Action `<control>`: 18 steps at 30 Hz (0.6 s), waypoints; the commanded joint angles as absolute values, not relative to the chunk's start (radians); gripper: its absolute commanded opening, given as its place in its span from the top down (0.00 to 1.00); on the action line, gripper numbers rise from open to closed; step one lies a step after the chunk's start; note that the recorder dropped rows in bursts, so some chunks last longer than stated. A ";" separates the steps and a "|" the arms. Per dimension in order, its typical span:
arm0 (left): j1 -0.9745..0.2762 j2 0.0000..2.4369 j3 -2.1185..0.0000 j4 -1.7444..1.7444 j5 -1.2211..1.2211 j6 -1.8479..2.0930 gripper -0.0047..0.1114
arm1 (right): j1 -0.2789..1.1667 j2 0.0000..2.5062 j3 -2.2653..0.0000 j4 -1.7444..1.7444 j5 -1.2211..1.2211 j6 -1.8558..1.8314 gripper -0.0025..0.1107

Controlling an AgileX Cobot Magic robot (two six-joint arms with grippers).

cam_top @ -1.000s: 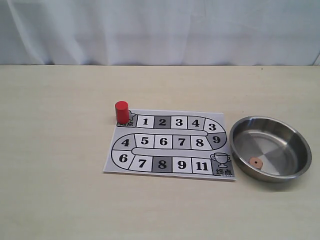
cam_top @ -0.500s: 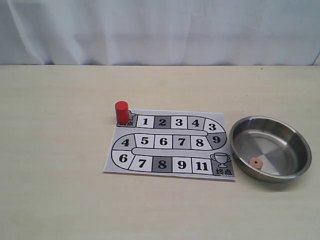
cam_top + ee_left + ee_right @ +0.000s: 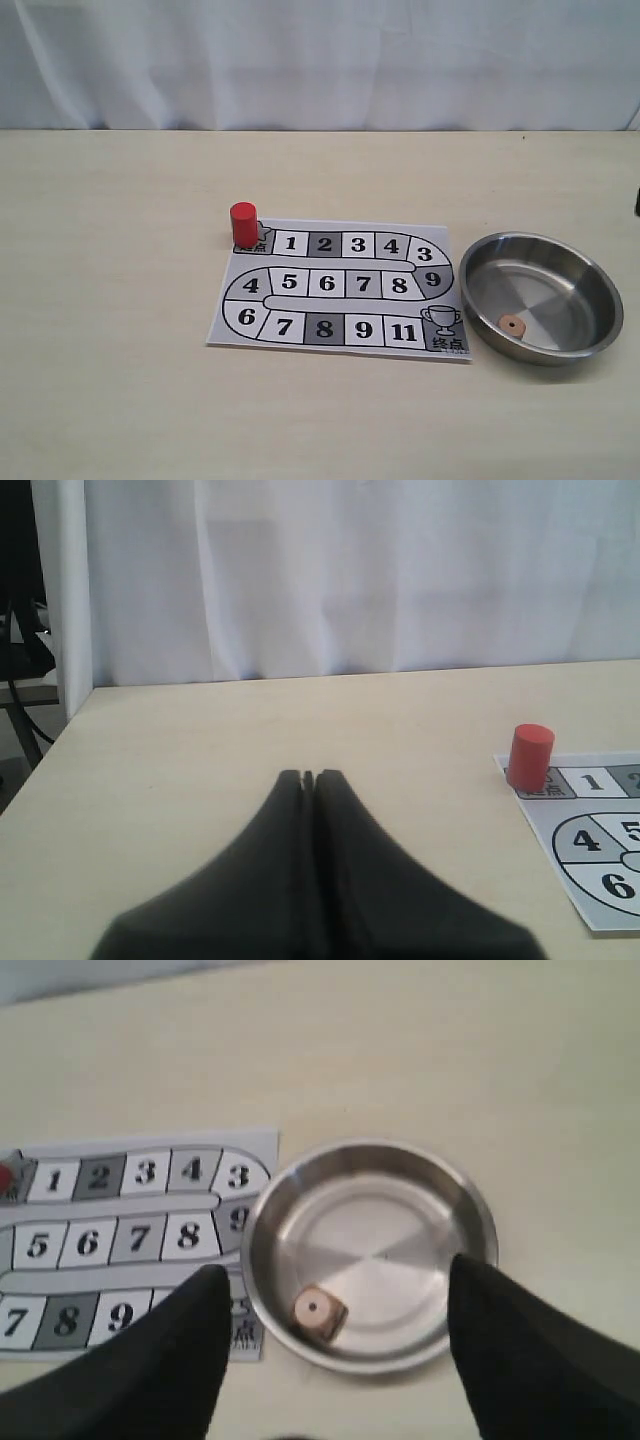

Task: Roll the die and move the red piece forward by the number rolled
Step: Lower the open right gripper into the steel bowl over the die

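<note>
The tan wooden die (image 3: 511,325) (image 3: 319,1314) lies in the steel bowl (image 3: 590,288) (image 3: 470,1210), near its front-left wall, one pip facing up. The red piece (image 3: 243,222) (image 3: 529,756) stands upright on the start square at the top-left corner of the paper board (image 3: 300,330) (image 3: 600,900). My right gripper (image 3: 335,1270) hangs open short of the bowl, its fingers spread wide with nothing between them. My left gripper (image 3: 309,774) is shut and empty over bare table, to the left of the red piece. Only a dark sliver shows at the exterior view's right edge.
The numbered board runs from 1 at the top row to a trophy square (image 3: 444,325) beside the bowl. A white curtain (image 3: 320,60) backs the table. The table's left edge (image 3: 50,750) shows in the left wrist view.
A dark sliver has come into the exterior view at the right edge. The die, the red piece and the bowl have not moved.
</note>
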State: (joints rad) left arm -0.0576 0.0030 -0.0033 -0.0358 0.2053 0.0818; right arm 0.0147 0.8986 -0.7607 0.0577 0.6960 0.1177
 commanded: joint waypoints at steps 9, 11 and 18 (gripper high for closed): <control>-0.058 0.000 0.000 -0.038 0.196 0.085 0.96 | 0.014 1.145 -0.895 0.159 0.889 0.181 0.44; -0.058 0.000 0.000 -0.038 0.196 0.085 0.96 | 0.014 1.176 -0.895 0.174 0.885 0.236 0.44; -0.058 0.000 0.000 -0.038 0.196 0.085 0.96 | 0.014 1.298 -0.895 0.174 0.810 0.296 0.44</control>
State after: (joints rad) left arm -0.0576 0.0030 -0.0033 -0.0358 0.2053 0.0818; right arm 0.0147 1.2596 -0.8892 0.1710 0.8532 0.2722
